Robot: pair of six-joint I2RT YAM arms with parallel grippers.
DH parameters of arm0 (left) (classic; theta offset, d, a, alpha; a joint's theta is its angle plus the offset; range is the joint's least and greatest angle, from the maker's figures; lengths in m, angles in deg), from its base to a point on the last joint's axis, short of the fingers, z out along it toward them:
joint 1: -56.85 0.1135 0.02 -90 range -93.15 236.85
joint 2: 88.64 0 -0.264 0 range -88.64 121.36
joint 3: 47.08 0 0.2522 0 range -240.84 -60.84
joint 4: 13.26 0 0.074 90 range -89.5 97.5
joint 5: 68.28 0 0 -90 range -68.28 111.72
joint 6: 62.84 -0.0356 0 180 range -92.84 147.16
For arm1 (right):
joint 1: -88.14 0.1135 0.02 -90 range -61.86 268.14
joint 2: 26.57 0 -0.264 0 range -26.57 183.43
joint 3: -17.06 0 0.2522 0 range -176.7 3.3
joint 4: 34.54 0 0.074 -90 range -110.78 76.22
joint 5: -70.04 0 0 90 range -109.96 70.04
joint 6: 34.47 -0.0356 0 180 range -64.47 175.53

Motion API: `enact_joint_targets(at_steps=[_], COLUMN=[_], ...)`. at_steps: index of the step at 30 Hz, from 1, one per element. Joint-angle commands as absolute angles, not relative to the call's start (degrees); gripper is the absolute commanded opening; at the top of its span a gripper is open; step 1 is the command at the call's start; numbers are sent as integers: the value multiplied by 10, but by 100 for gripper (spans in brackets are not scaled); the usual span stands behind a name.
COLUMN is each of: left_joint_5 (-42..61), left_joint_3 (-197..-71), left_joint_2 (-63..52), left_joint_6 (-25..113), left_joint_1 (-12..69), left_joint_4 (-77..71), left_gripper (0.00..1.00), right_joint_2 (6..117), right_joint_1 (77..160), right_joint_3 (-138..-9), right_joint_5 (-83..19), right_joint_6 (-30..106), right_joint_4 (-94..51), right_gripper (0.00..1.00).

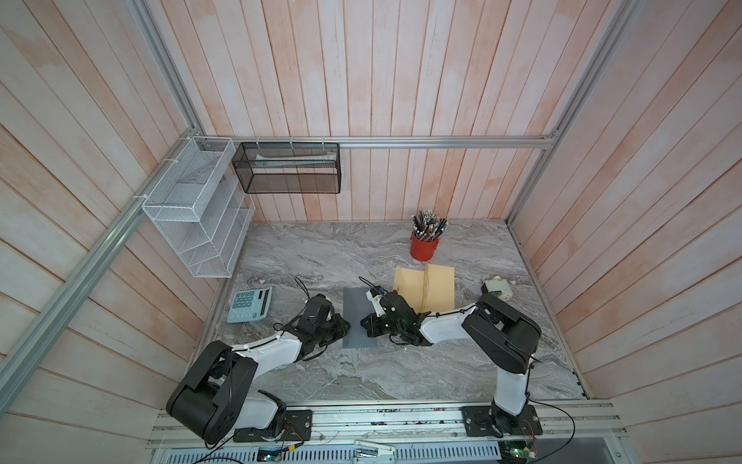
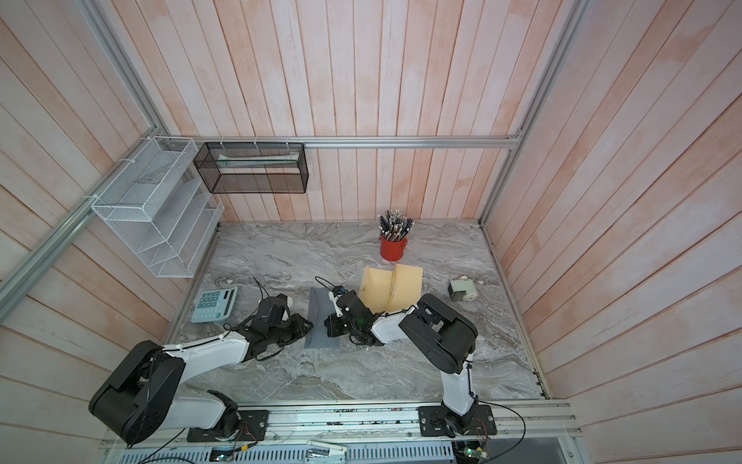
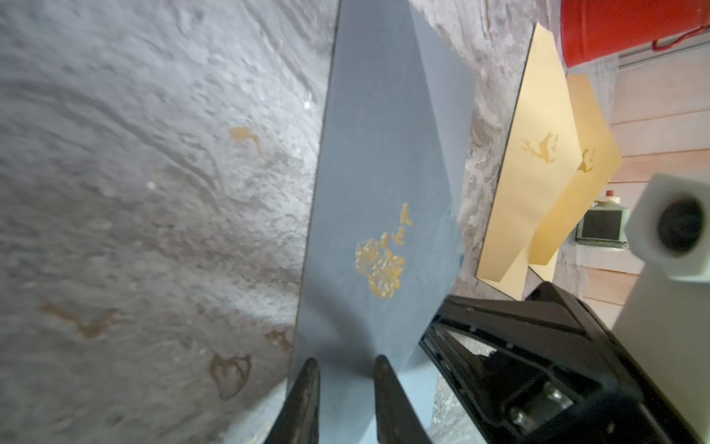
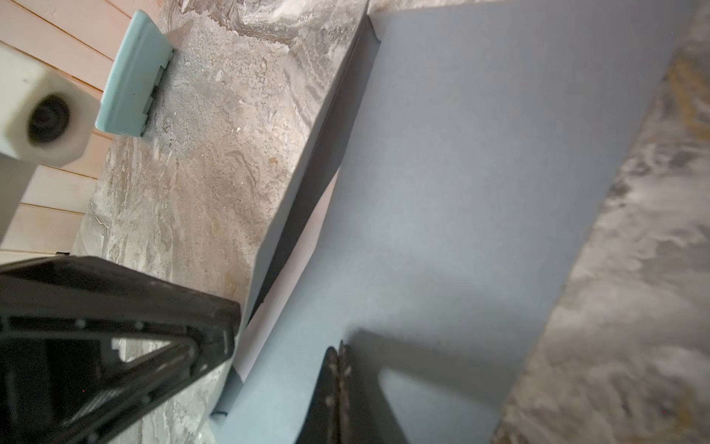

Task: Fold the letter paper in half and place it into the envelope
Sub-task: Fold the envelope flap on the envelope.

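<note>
Your left claw (image 3: 345, 363): fingers apart, at the grey paper (image 3: 369, 153) edge.
Your right claw (image 4: 340, 351): fingers together, over that paper.

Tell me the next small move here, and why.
Probably close the left gripper on the edge of the folded grey paper: its jaws stand apart over that edge, the layers gape there in the right wrist view, and the shut right gripper rests on the sheet. The envelope lies apart, flap open.
</note>
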State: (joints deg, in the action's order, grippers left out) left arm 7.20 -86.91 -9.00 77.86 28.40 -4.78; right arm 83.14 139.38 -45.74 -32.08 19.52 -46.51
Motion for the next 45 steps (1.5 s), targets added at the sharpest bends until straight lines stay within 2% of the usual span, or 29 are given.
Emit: enact_joint_targets(at_steps=[1, 15, 27, 37, 45], left_joint_5=[80, 70, 64, 55, 51], left_joint_3=[-873, -834, -832, -828, -828], left_joint_2=[-70, -29, -17, -7, -2], left_joint_6=[798, 814, 817, 818, 818], left_joint_1=[269, 269, 269, 270, 270], left_joint_4=[-60, -101, -108, -119, -121], left_gripper=[26, 21, 19, 18, 18], right_joint_2=[846, 776, 881, 950, 1010], right_joint_1=[1390, 1384, 1379, 1335, 1311], right_joint_3=[-460, -456, -537, -580, -694], right_joint_5=[-324, -307, -335, -364, -354], right_joint_6=[189, 211, 219, 183, 230], right_joint_4=[-458, -461, -452, -458, -403], right_gripper=[2, 2, 1, 1, 2])
